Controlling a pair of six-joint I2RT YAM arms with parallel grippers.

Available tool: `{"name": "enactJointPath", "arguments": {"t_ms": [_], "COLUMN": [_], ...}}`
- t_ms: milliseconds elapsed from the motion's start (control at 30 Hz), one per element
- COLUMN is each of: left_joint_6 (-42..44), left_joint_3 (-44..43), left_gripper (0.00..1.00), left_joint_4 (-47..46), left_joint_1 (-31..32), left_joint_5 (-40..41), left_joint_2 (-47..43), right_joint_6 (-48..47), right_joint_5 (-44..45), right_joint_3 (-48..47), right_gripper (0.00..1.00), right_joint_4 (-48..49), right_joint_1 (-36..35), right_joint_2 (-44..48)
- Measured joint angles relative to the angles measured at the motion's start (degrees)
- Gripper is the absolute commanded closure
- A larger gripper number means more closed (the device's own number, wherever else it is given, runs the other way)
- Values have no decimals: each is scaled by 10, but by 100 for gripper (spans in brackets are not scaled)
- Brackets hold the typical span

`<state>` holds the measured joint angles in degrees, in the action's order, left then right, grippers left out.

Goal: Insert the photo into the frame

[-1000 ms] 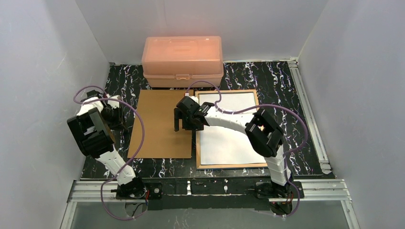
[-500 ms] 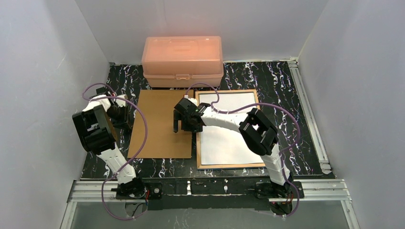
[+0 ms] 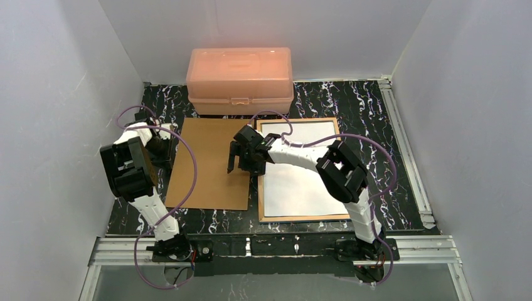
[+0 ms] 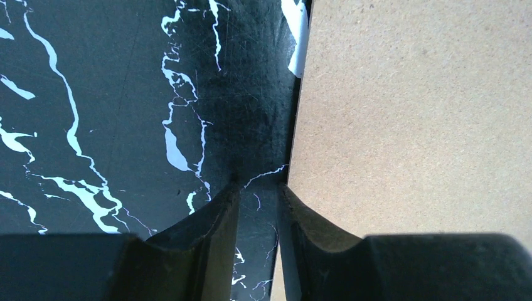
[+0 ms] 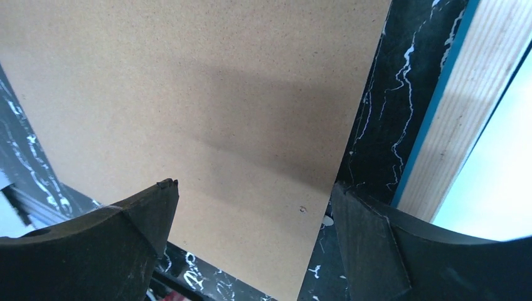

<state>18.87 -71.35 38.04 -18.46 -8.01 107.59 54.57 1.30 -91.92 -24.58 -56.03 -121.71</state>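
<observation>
The frame (image 3: 334,128) lies face down on the right, its tan wooden edges around a white sheet (image 3: 301,175). I cannot tell whether that sheet is the photo's back; no printed picture shows. The right wrist view shows the frame's wooden edge (image 5: 477,106) with a blue rim. A loose brown fibreboard backing (image 3: 207,166) lies flat to its left. My right gripper (image 3: 241,167) hangs wide open over the backing's right edge (image 5: 251,194), holding nothing. My left gripper (image 3: 164,149) is down at the backing's left edge (image 4: 258,188), jaws a narrow gap apart, nothing pinched.
A salmon-pink plastic box (image 3: 239,78) stands shut at the back, just behind the backing and frame. Black marbled table (image 4: 94,113) shows left of the backing. Metal rails (image 3: 408,163) run along the table's right side, and white walls close in on three sides.
My left arm has moved slightly right and down, its gripper at the backing's left edge. The right gripper has barely shifted and stays wide open. The backing has turned slightly; the frame lies where it was.
</observation>
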Motion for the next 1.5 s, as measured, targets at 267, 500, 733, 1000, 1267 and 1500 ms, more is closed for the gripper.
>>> {"name": "enactJointPath", "arguments": {"t_ms": [267, 500, 733, 1000, 1267, 1500], "left_joint_6": [23, 46, 63, 76, 90, 100], "left_joint_3": [7, 28, 42, 45, 55, 57], "left_gripper": [84, 85, 87, 88, 88, 89], "left_joint_4": [-9, -25, -38, -38, -52, -77], "left_joint_1": [1, 1, 2, 2, 2, 2], "left_joint_5": [2, -5, -7, -9, -9, -5], "left_joint_2": [-5, -21, -33, -36, -43, -44], "right_joint_6": [58, 90, 118, 132, 128, 115], "right_joint_5": [-66, -90, -115, -141, -174, -219], "right_joint_3": [42, 79, 135, 192, 213, 213], "right_gripper": [1, 1, 1, 2, 16, 32], "right_joint_4": [50, 68, 115, 198, 252, 320], "right_joint_1": [5, -6, -24, -27, -31, -47], "right_joint_2": [17, 48, 119, 165, 173, 173]}}
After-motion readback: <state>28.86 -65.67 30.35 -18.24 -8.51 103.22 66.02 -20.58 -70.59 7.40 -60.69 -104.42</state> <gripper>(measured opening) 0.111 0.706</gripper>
